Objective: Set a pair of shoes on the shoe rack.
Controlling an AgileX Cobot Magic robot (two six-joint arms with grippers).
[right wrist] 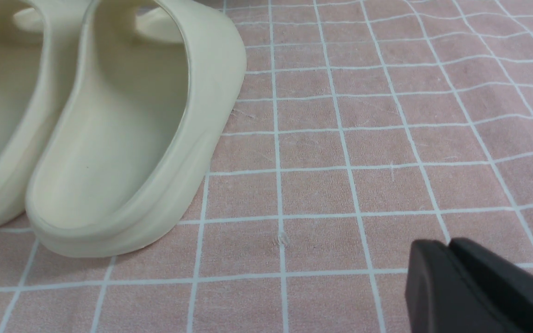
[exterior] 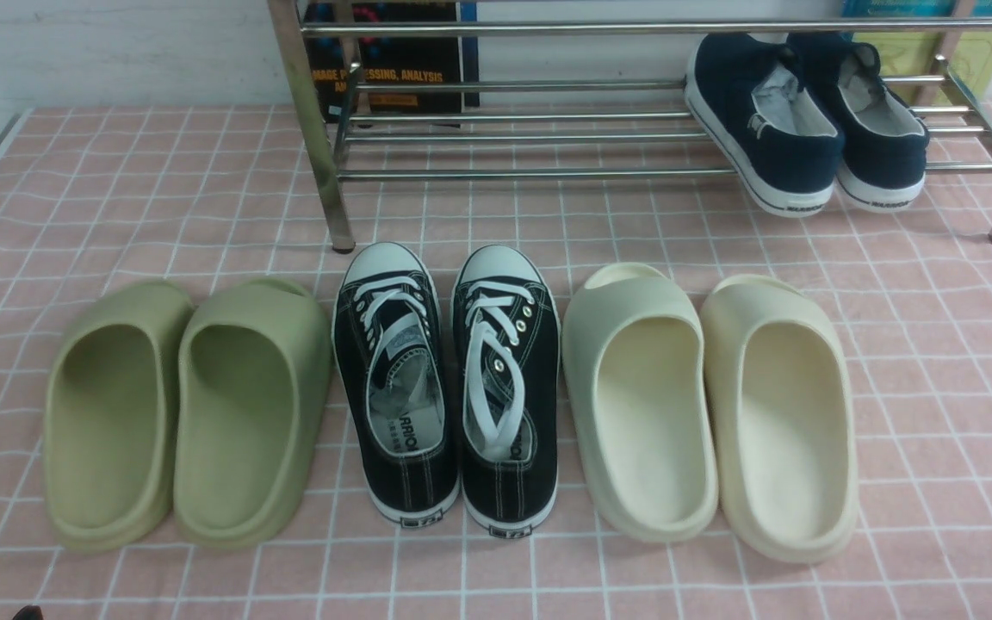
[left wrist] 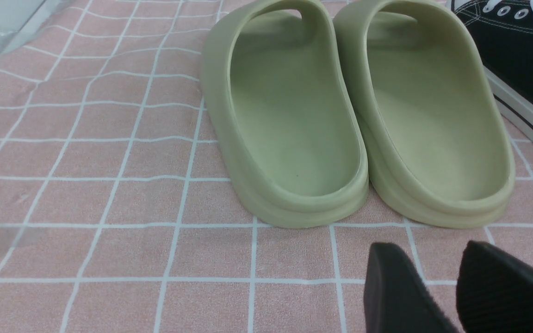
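The pair of shoes [exterior: 806, 146], navy slip-ons with white soles, lies side by side on the lower bars of the chrome shoe rack [exterior: 513, 172] at its right end. Their heels tilt down over the front bar. No gripper is near them. My left gripper [left wrist: 426, 249] hovers open and empty over the pink cloth, just short of the green slides' heels; its dark tips [exterior: 3, 613] peek in at the front view's bottom edge. In the right wrist view my right gripper [right wrist: 447, 243] is shut on nothing, its fingers pressed together above the cloth beside the cream slides.
Three pairs stand in a row in front of the rack: green slides [exterior: 186, 405] [left wrist: 294, 115], black lace-up sneakers [exterior: 444, 387] and cream slides [exterior: 711, 405] [right wrist: 123, 129]. Books [exterior: 393, 60] lean behind the rack. A pink checked cloth [exterior: 935, 362] covers the surface.
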